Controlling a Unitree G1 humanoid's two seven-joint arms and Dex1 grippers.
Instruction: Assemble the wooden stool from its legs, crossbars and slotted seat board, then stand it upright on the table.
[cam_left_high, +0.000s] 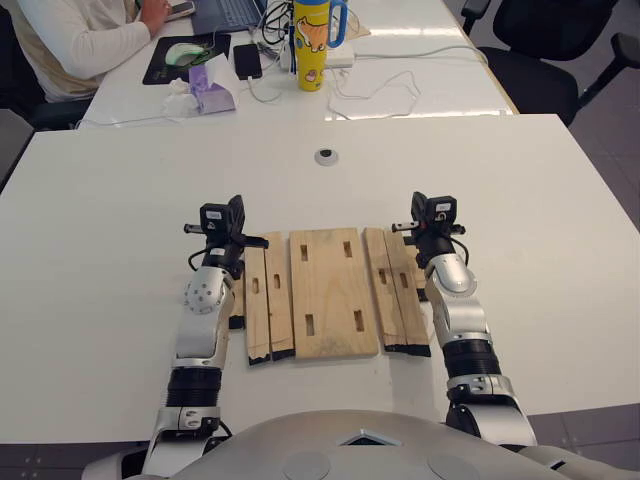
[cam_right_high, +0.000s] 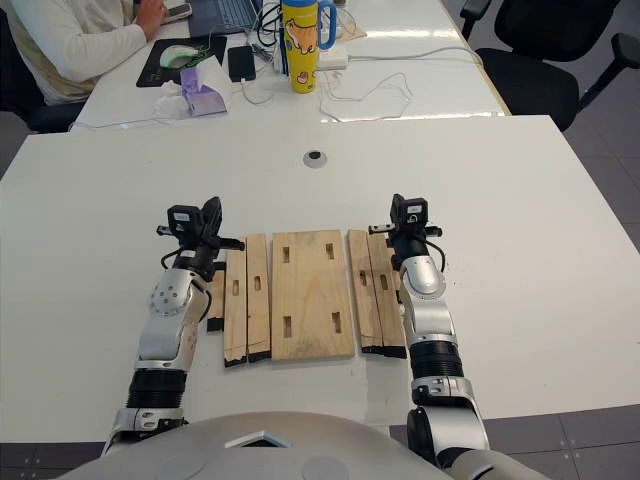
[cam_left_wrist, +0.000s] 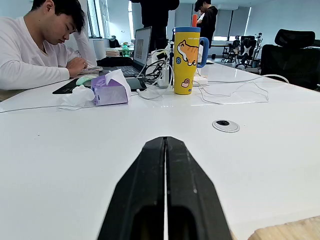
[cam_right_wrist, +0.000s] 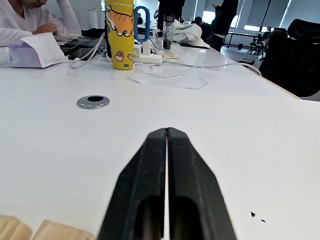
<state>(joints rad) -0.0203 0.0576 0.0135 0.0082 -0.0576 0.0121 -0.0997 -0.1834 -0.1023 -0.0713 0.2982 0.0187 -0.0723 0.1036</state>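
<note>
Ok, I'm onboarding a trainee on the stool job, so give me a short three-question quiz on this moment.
1. True or false: the seat board already stands upright on its legs.
2. How many slots show in the seat board? A: two. B: four. C: six.
3. Fill in: the left pincer and the right pincer are both ____ and hold nothing.

Key: 1 false, it lies flat on the table. 2 B. 3 shut.

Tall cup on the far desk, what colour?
Yellow cup with blue handle and cartoon print; best in left wrist view.
</note>
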